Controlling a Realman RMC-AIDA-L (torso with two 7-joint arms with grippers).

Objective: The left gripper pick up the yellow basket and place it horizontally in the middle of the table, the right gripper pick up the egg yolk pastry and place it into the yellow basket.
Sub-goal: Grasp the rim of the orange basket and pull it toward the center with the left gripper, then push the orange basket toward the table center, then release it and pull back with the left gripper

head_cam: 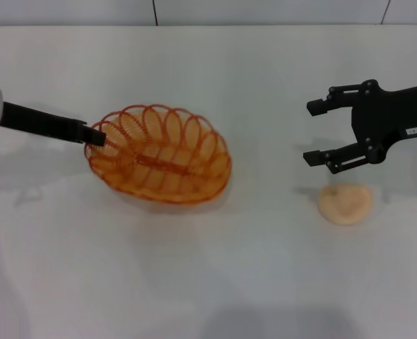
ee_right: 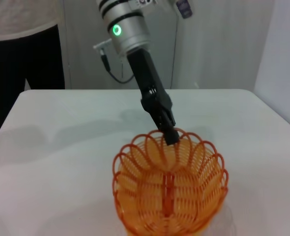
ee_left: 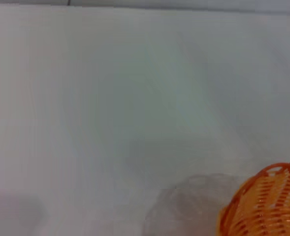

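Observation:
The yellow basket (head_cam: pixel 159 164) is left of the middle of the white table (head_cam: pixel 208 275), its long side lying roughly left to right. My left gripper (head_cam: pixel 95 136) is shut on the basket's left rim; the right wrist view shows it (ee_right: pixel 169 135) pinching a rim loop of the basket (ee_right: pixel 169 196). An end of the basket (ee_left: pixel 268 209) also shows in the left wrist view. The egg yolk pastry (head_cam: pixel 345 203) lies on the table at the right. My right gripper (head_cam: pixel 309 133) is open and empty, hovering just behind the pastry, fingers pointing left.
A person in dark trousers (ee_right: pixel 27 59) stands past the table's left end. The table's far edge (head_cam: pixel 208 26) meets a wall.

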